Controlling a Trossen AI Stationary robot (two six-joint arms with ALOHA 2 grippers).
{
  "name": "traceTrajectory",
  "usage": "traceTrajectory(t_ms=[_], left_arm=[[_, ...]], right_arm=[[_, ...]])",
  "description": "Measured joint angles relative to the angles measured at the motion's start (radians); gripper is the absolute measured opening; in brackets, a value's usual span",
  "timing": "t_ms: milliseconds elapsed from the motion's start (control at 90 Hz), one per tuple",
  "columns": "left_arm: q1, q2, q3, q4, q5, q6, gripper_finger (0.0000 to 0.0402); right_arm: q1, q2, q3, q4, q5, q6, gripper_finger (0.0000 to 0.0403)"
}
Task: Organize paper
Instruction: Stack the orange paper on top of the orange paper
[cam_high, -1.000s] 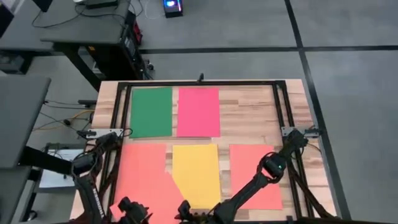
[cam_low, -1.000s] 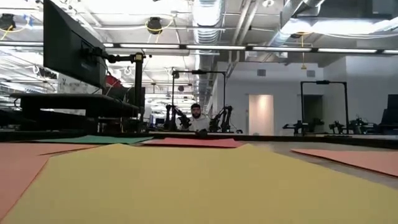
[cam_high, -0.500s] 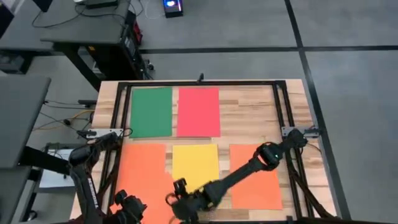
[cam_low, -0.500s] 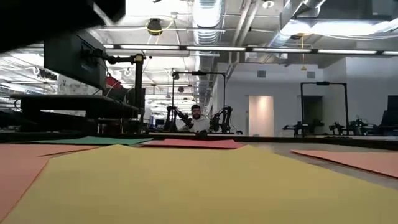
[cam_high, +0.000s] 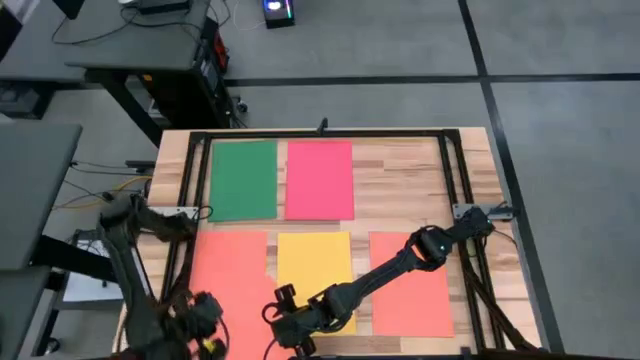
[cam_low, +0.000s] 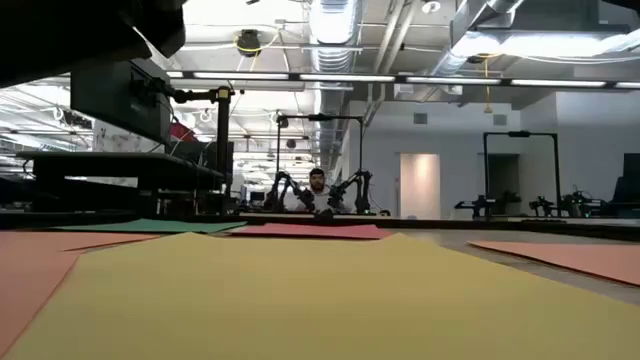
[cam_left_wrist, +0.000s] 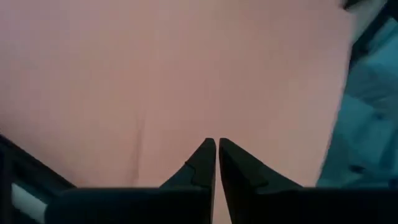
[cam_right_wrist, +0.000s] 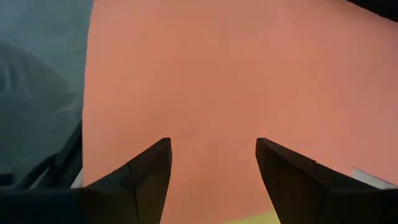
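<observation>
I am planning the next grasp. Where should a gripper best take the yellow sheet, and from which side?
Probably at its near short edge, coming from the table's front. The yellow sheet lies flat, so only an edge gives a hold, and the right gripper, fingers open, is already near that corner.

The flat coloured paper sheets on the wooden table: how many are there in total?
6: green paper sheet and pink-red sheet at the far side; two overlapping left orange sheets, yellow sheet, right orange sheet nearer. Stacked sheets may hide.

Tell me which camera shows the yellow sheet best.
The high view: the yellow sheet shows nearly whole, between orange sheets, its near end under the right gripper. The low view sees it edge-on; the right wrist view catches a corner; the left wrist view, none.
</observation>
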Motion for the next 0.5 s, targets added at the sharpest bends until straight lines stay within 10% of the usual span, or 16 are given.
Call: traceTrajectory(t_ms=[244, 500], left_arm=[[0.007, -0.257, -0.452, 0.464, 0.259, -0.070, 0.0052], [0.021, -0.305, -0.561, 0.531, 0.309, -0.086, 0.0158]], right_arm=[[0.002, 0.000, 0.000, -0.017, 0.000, 0.006, 0.0221], [0.035, 0.000, 0.000, 0.061, 0.000, -0.037, 0.0221]])
